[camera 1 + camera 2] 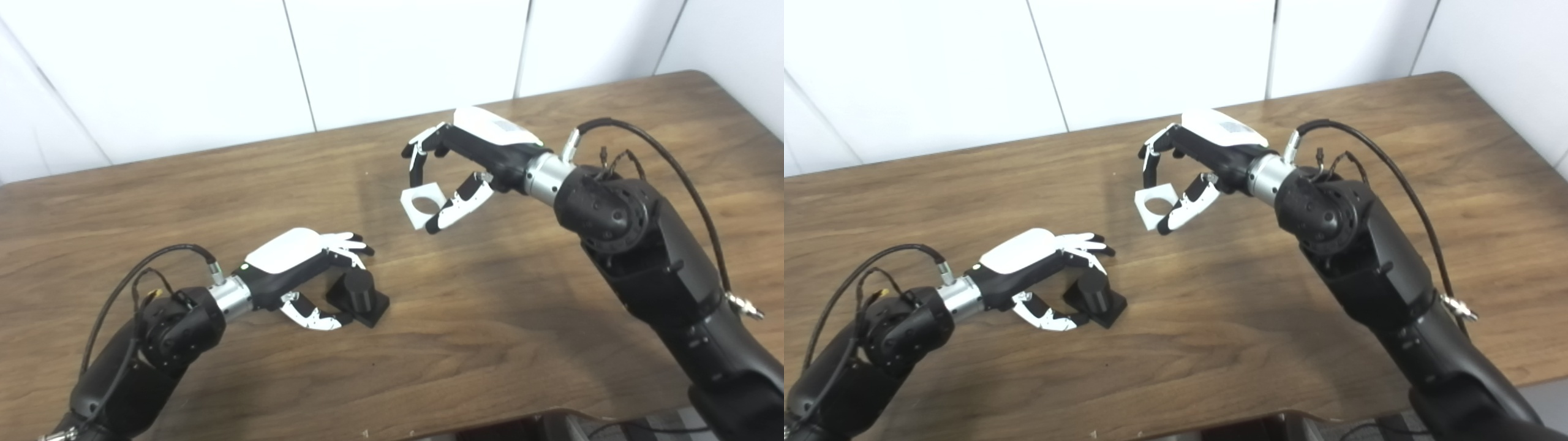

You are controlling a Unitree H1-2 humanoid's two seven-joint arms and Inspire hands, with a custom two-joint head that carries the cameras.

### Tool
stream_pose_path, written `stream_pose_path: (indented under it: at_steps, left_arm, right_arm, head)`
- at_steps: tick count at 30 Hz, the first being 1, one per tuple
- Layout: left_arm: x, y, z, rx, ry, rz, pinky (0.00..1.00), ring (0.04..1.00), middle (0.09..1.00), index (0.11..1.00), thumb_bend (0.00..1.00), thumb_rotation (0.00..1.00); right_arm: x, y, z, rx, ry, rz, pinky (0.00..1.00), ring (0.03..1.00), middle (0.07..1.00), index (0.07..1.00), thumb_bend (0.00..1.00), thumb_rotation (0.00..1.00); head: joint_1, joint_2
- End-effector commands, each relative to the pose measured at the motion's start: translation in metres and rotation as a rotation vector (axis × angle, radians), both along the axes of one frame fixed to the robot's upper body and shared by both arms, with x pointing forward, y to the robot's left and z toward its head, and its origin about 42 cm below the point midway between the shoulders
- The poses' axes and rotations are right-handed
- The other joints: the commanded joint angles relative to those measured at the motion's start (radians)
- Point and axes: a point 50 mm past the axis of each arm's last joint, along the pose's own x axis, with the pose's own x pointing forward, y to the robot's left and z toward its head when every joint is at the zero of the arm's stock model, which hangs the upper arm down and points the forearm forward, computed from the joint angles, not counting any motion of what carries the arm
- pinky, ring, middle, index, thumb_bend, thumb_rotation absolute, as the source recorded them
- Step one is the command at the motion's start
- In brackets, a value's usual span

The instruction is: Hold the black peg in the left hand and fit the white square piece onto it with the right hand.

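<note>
1. You have both parts in hand, by the look of it, but they are not yet joined. The white square piece point(422, 205) is up off the table point(490, 318) in your right hand point(471, 156), and the black peg point(358, 293) stands on its square base on the table, inside your left hand point(300, 269).

2. What is left, as I judge it: bring the piece across and down until its round hole sits over the top of the peg, then seat it. The two parts are well apart now, the piece higher and further from you than the peg.

3. Your right hand grips the piece. The fingers point(418, 160) curl down onto its upper edge and the thumb point(456, 205) presses up against its lower corner, so the piece is pinched between them. It hangs tilted, the hole facing partly towards the cameras and left uncovered.

4. Your left hand is partly closed around the peg. The fingers point(346, 244) reach over it on the far side and the thumb point(312, 315) lies against the near edge of the base, with the peg upright between them.

5. You cannot tell from either view whether the left fingers actually press on the peg or only cage it; the thumb tip looks to be touching the base. The peg has not been lifted.

6. Watch the tilt: the hole is not square to the peg's axis yet.
</note>
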Motion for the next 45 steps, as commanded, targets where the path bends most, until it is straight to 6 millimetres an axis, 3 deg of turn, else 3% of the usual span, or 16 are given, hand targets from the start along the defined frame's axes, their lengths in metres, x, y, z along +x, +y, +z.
stream_pose_path:
  at_steps: [1,16,33,45]
  left_arm:
    - [-0.011,0.021,-0.040,0.231,0.123,0.073,0.93,0.966,0.904,0.603,0.86,0.23]
    - [-0.010,0.010,-0.040,0.234,0.121,0.073,0.94,0.967,0.904,0.596,0.87,0.24]
    - [-0.008,0.004,-0.040,0.231,0.117,0.076,0.94,0.968,0.906,0.589,0.87,0.25]
    - [-0.010,0.001,-0.040,0.223,0.120,0.074,0.95,0.971,0.907,0.591,0.87,0.25]
  right_arm:
    - [-0.010,0.009,0.011,0.018,-0.079,-0.024,0.76,0.839,0.780,0.479,0.52,0.14]
    - [-0.037,0.035,-0.011,0.103,-0.004,-0.034,0.84,0.878,0.796,0.481,0.52,0.13]
    - [-0.039,0.054,-0.017,0.107,0.047,-0.005,0.86,0.877,0.802,0.480,0.52,0.14]
    - [-0.032,0.061,-0.023,0.095,0.046,0.027,0.78,0.840,0.787,0.479,0.52,0.14]
  head:
    - [0.011,0.004]
    - [0.064,0.020]
    - [0.088,0.026]
    - [0.100,0.029]
